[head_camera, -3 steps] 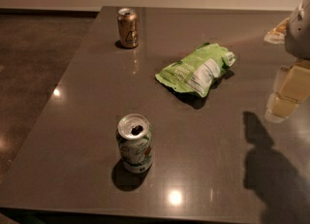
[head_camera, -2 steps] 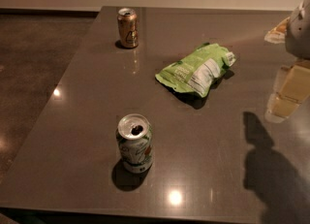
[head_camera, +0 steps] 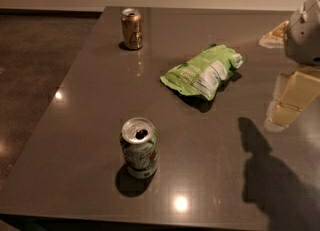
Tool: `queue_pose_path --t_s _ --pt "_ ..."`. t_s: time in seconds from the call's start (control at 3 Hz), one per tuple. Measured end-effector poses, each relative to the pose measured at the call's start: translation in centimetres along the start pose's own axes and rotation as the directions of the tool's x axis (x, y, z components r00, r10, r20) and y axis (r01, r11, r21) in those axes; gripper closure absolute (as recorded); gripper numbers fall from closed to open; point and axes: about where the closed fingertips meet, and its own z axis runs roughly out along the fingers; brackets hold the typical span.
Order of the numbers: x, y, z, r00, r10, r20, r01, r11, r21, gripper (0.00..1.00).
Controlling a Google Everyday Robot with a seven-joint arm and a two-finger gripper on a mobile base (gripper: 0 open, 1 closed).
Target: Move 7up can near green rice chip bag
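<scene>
A: Item one?

B: 7up can. White and green body with red marks, silver top with the pull-tab hole open. It stands upright in the lower left-of-centre part of the frame, on the dark table, near the table's front edge. Nothing touches it.

A: Item two?

B: Green rice chip bag. Light green and glossy, with the white label panel facing up. It lies flat just above the centre of the frame, slanting from lower left to upper right. It is well apart from the 7up can, which sits below and to its left.

A: Item three?

B: Copper-brown can. Upright in the upper left of the frame, near the table's far left corner, apart from both other items.

A: And the gripper?

B: Gripper. Cream-coloured, at the right edge of the frame at mid-height, below a rounded grey-white arm housing. It is off to the right of the bag and touches no item. It holds nothing. Whether it is wide or narrow, I cannot tell.

A: Anything else?

B: A dark shadow on the table in the lower right. Brown floor at the left of the frame.
</scene>
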Motion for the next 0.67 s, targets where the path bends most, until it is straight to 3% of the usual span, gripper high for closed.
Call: queue_pose_path --t_s 0.33,0.67 --pt "-3.1 3.0 1.1 0.989 -0.074 0.124 0.083 0.9944 -0.066 0.00" --pt "-6.6 6.9 2.5 0.958 -0.137 0.254 0.167 0.9804 -0.104 0.00"
